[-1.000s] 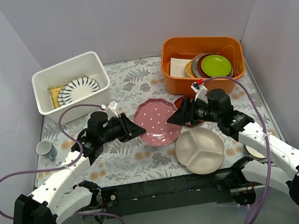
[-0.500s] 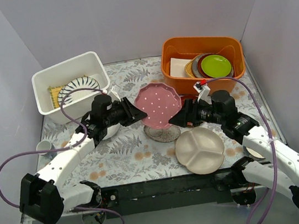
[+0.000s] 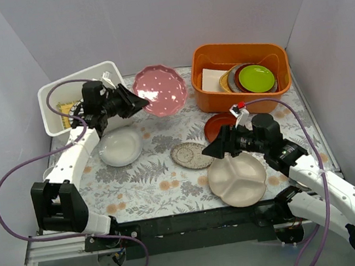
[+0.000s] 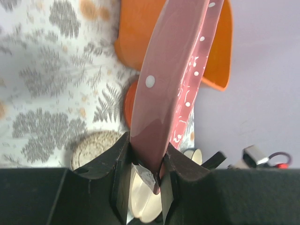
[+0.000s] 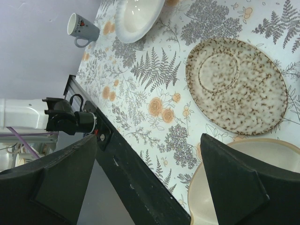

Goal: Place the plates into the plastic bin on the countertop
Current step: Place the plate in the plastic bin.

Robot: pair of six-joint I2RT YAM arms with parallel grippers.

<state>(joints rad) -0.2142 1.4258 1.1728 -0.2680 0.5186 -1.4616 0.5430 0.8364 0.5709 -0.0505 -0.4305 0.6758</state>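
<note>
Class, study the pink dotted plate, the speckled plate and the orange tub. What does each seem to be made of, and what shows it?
The pink dotted plate looks like glazed ceramic: glossy, soft highlights, thick rim. The speckled plate may be stoneware or melamine: duller, brown flecks throughout. The orange tub seems plastic: smooth, rounded moulded rim.

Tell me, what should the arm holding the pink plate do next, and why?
Probably swing left and lower toward the white bin. The left gripper grips the pink dotted plate by its rim, up in the air just right of the bin, not yet above it.
</note>
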